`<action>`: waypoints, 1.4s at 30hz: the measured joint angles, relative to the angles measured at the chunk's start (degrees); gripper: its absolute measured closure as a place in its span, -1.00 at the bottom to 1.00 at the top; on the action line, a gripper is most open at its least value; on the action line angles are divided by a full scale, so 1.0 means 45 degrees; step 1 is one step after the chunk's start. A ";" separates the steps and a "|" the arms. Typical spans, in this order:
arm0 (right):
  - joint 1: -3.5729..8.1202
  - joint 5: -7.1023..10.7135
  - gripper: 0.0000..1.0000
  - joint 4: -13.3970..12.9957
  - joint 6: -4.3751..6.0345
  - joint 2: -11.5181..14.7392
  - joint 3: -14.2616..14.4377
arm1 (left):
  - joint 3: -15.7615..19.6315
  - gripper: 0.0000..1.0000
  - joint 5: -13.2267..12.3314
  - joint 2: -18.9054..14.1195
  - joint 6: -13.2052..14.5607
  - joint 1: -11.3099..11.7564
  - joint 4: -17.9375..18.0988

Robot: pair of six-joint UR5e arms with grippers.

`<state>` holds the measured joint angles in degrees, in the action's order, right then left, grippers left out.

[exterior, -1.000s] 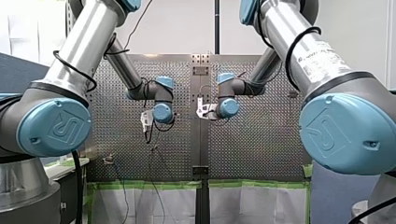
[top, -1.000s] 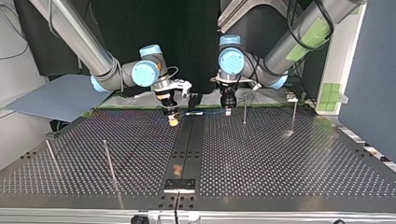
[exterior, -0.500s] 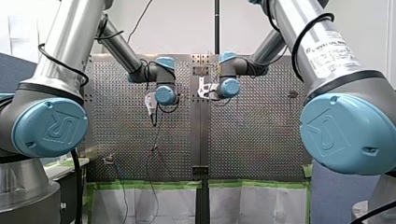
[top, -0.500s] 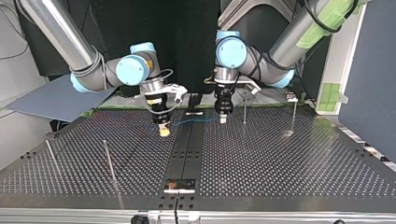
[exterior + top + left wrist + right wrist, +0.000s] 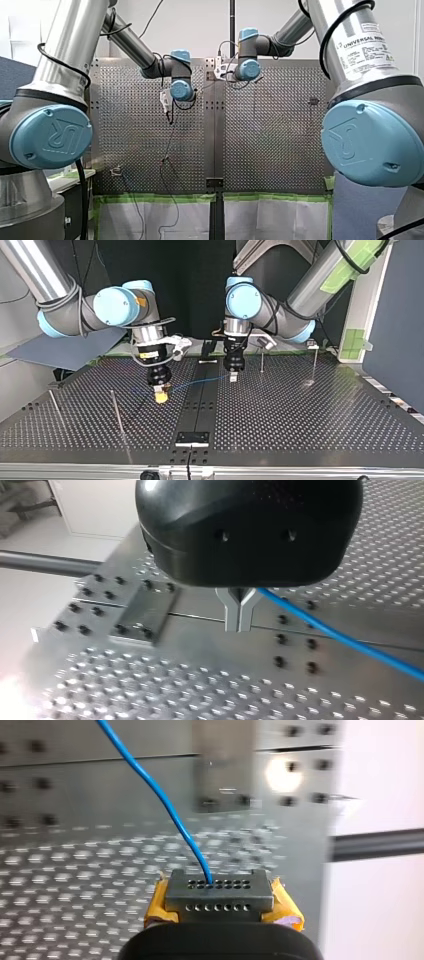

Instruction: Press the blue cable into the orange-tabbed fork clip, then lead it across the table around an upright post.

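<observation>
At the top view's left, you see my right end effector (image 5: 161, 396), yellow-padded, clamped on the thin blue cable (image 5: 200, 382) and low over the perforated metal table (image 5: 300, 415). The cable spans rightward above the table to my left end effector (image 5: 233, 376), whose metal fingers are pinched closed on it.

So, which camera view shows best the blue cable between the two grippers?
The top view: there the blue cable spans from my right gripper to my left gripper. Each wrist view shows only the stretch leaving its own gripper. In the front view I cannot make it out.
</observation>
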<state>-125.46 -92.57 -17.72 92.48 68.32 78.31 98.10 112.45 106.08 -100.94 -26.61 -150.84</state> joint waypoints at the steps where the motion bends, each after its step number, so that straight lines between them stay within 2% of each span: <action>1: 0.0011 -0.0004 1.00 0.0048 0.0001 0.0130 -0.0036 | -0.0104 1.00 0.0000 -0.0096 -0.0037 -0.0008 -0.0061; 7: 0.0096 -0.0061 1.00 0.0274 0.0016 0.0376 -0.0174 | -0.0696 1.00 0.0000 -0.0562 -0.0146 -0.0062 -0.0460; 18: 0.0295 -0.0165 1.00 0.0453 0.0028 0.0575 -0.0236 | -0.1944 1.00 0.0002 -0.0646 -0.0005 -0.0395 -0.1684; 30: 0.0774 -0.0280 1.00 0.0797 0.0107 0.0782 -0.0301 | -0.3458 1.00 -0.0076 -0.0636 0.0045 -0.0726 -0.2969; 35: 0.1038 -0.0374 1.00 0.1038 0.0128 0.0901 -0.0430 | -0.3982 1.00 -0.0304 -0.0561 -0.0052 -0.0791 -0.3301; 42: 0.1353 -0.0390 1.00 0.1223 0.0269 0.1186 -0.0541 | -0.4733 1.00 -0.0445 -0.0255 -0.0078 -0.0887 -0.3853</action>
<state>-119.37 -94.33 -12.22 93.69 73.65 75.88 76.80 110.45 104.93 -101.29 -30.60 -168.18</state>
